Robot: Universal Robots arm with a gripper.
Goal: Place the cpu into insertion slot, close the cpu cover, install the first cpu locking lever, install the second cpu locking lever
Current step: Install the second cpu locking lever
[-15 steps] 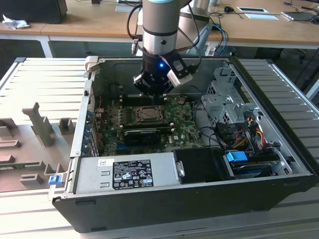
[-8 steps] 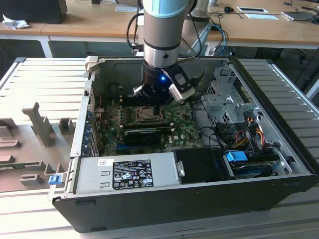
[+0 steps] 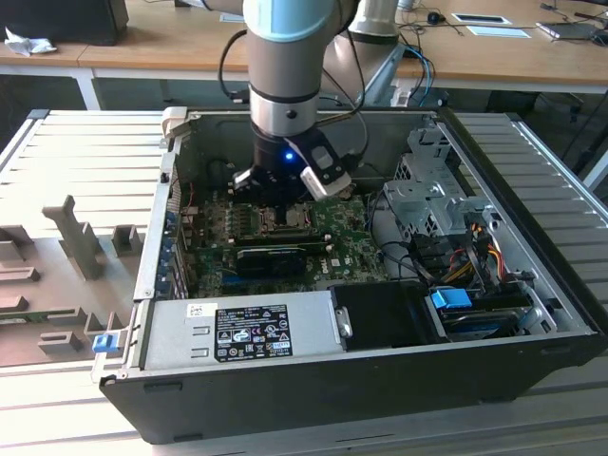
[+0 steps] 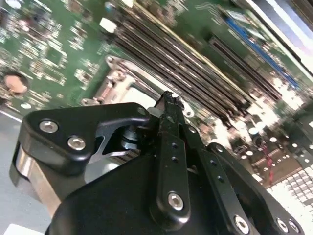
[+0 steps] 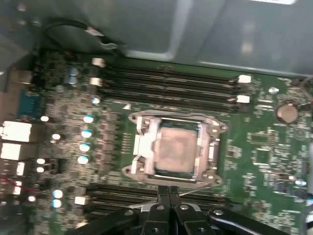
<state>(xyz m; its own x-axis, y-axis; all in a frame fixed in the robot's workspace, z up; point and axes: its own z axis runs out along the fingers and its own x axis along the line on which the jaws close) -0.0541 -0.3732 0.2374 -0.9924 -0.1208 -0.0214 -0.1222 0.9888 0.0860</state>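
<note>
Taking the insertion slot (image 5: 173, 149) as the landmark, the scene reads from the exterior view's left: a grey ribbed surface (image 3: 85, 161) carries the open computer case (image 3: 313, 370), and inside it the green circuit board (image 3: 356, 252) lies flat with the slot near its middle. In the first wrist view the cpu (image 5: 175, 148) sits square inside the slot, its pale metal face up, so that step looks done. The cpu cover (image 5: 146, 147) appears to lie down around the chip as a silvery frame, though whether it is fully shut or latched cannot be told. Rows of long black memory slots (image 5: 166, 83) run along one side of the socket and more along the opposite side. The end effector (image 5: 169, 192) hangs just beside the socket's rim, over the nearer bank of memory slots, its fingers pressed together with nothing between them. The socket lies straight ahead of the fingertips, and the frame's nearest edge runs crosswise to the direction they point. In the exterior view the arm stands directly above the slot.
</note>
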